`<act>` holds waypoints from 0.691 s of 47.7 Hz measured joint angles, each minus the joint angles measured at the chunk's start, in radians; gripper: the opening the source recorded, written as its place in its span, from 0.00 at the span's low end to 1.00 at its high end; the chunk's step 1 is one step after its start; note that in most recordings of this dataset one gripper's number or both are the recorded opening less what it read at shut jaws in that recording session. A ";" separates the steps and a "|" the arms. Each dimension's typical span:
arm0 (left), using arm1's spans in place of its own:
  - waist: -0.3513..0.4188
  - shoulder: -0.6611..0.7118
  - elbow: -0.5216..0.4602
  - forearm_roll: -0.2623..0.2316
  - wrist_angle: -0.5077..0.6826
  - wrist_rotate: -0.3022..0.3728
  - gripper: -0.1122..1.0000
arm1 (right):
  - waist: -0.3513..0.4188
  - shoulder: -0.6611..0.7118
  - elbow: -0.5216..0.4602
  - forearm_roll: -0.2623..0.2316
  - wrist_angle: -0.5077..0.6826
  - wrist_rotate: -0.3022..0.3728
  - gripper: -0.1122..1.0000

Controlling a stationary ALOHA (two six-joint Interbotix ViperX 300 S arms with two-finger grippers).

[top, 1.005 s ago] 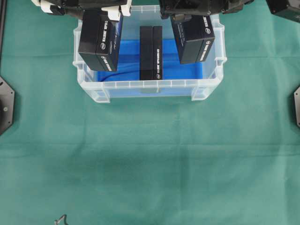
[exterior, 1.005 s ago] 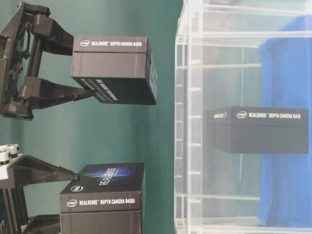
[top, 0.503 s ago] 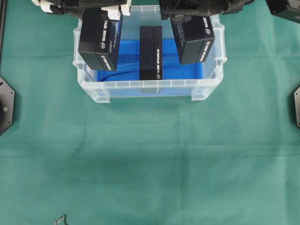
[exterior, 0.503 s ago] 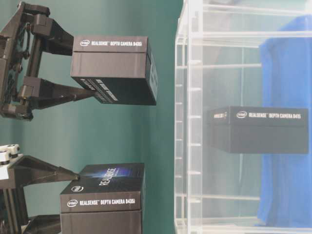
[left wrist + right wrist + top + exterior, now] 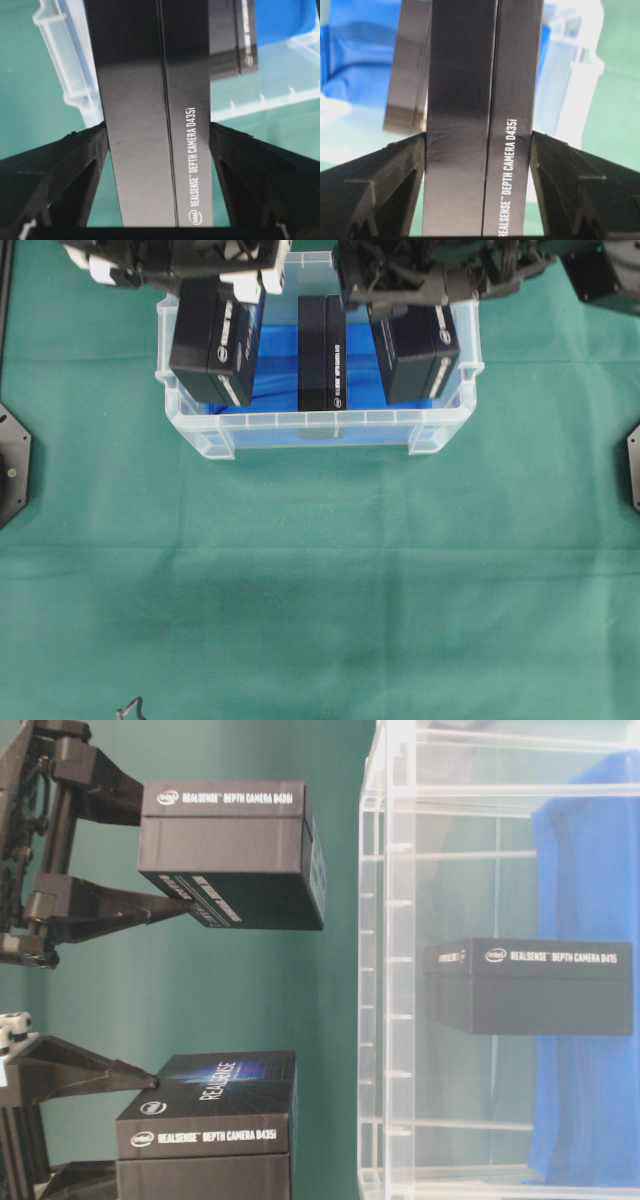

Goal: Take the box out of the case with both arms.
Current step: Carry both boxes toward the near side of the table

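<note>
- Boxes: left box (image 5: 212, 341) and right box (image 5: 417, 338) have both shifted slightly toward the front edge of the case and stayed at about the same height; both hang clear above the case (image 5: 320, 424).
- Third box (image 5: 322, 352) unmoved, upright on the blue sheet (image 5: 275, 365).
- Left fingers (image 5: 97, 145) and right fingers (image 5: 417, 150) clamp their boxes by the flat sides, spread wide.
- Both wrists point down; extraction looks nearly done for two.

Inside the case (image 5: 320, 425), one black box (image 5: 322, 352) stands upright at the middle, with open blue floor on either side of it (each side overhung by a lifted box). In front of the case, the green surface (image 5: 320, 590) lies open.
</note>
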 measured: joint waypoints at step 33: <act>-0.383 0.008 0.000 0.000 0.015 -0.430 0.68 | 0.362 0.000 -0.003 0.000 0.091 0.279 0.71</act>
